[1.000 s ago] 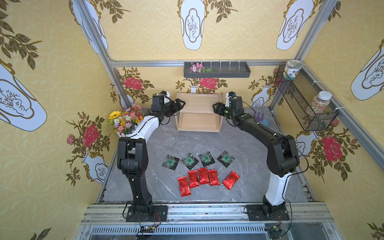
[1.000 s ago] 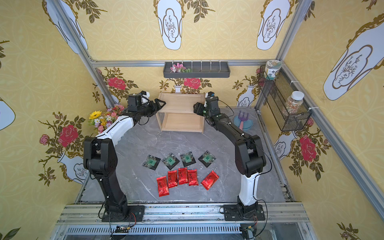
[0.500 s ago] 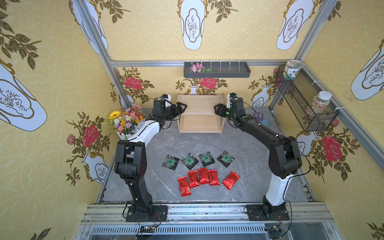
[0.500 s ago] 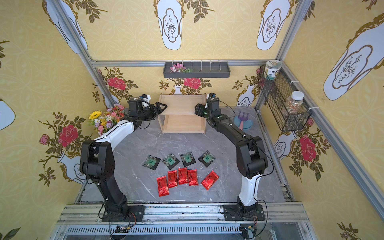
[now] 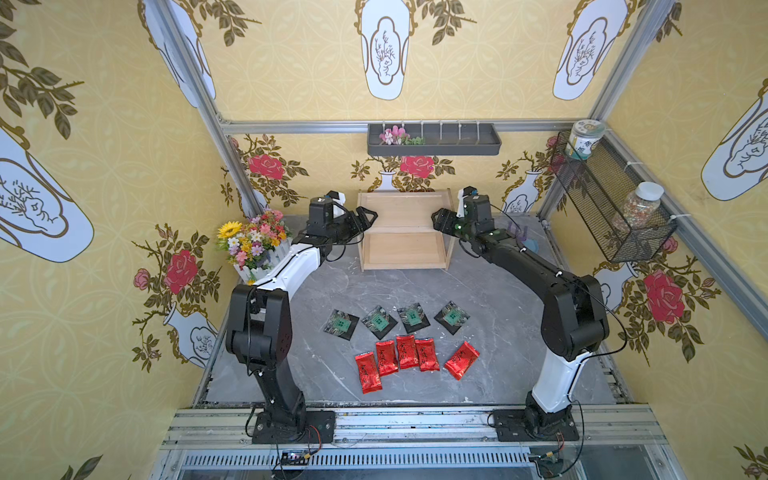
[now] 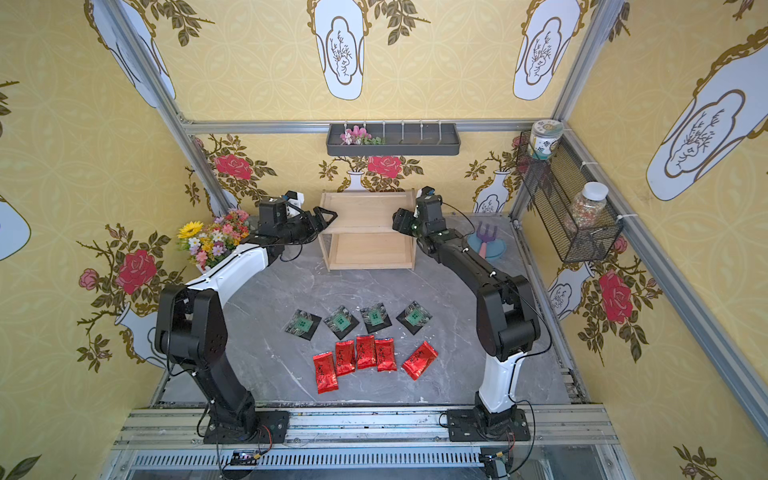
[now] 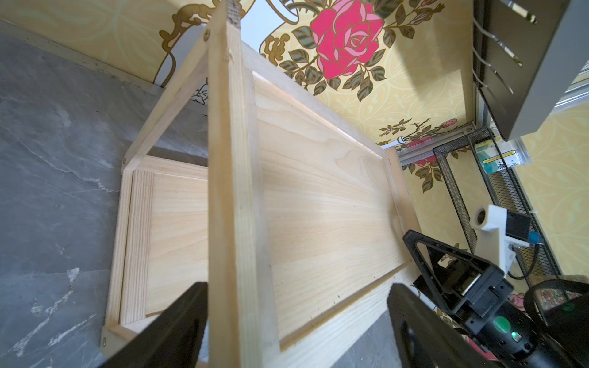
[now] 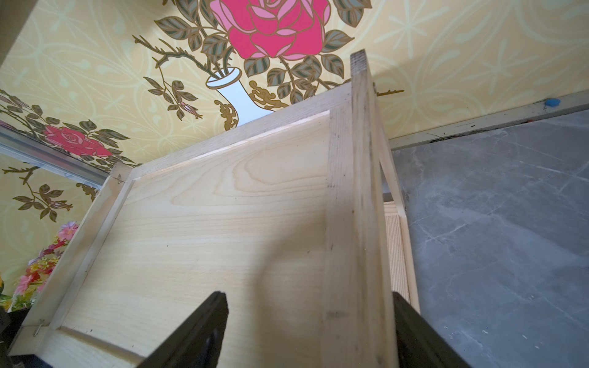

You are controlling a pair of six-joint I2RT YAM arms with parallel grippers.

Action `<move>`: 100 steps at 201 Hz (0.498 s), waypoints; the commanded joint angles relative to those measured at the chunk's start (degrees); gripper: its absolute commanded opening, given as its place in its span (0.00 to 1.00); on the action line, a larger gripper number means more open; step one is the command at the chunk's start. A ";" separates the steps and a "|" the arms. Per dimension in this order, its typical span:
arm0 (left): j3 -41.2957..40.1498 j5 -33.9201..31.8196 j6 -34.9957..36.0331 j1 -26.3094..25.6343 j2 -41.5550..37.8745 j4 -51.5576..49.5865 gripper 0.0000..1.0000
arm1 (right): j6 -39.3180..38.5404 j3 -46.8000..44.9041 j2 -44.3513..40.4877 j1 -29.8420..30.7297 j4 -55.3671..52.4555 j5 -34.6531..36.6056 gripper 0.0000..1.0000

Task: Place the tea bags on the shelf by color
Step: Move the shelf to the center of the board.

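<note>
While both arms flank the shelf (image 5: 401,214) at the back of the table (image 5: 332,286), each with its jaws spread wide, nothing is held. The left gripper (image 5: 368,218) straddles the front upright (image 7: 236,191) at its end, and the right gripper (image 5: 438,220) straddles the matching post (image 8: 360,223) at the other. I judge the step to be handling the shelf itself (taking hold or letting go, I cannot say). To shift it well, both grippers should close on the posts together, at equal height, then travel in step so the light frame neither twists nor tips, halting short of the packets. All nine tea bags lie on the table in front, well apart from the shelf: four black ones (image 5: 376,320) in a row, five red ones (image 5: 405,351) just before them. Both tiers are bare. The red foil carries dark characters, too small to read; the black squares show only a green emblem.
</note>
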 commanded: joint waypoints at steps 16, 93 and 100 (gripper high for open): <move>-1.80 1.58 -0.30 -0.48 -1.45 2.42 0.92 | 0.09 -0.93 -0.55 -0.15 1.45 -2.71 0.81; -0.69 -4.25 1.33 -0.40 -1.20 0.04 0.93 | -0.58 -0.31 -1.51 -1.89 -0.02 -2.81 0.86; -0.11 -5.33 1.61 -0.40 -1.32 -0.78 0.93 | -0.78 -0.08 -1.68 -2.23 -0.53 -2.68 0.86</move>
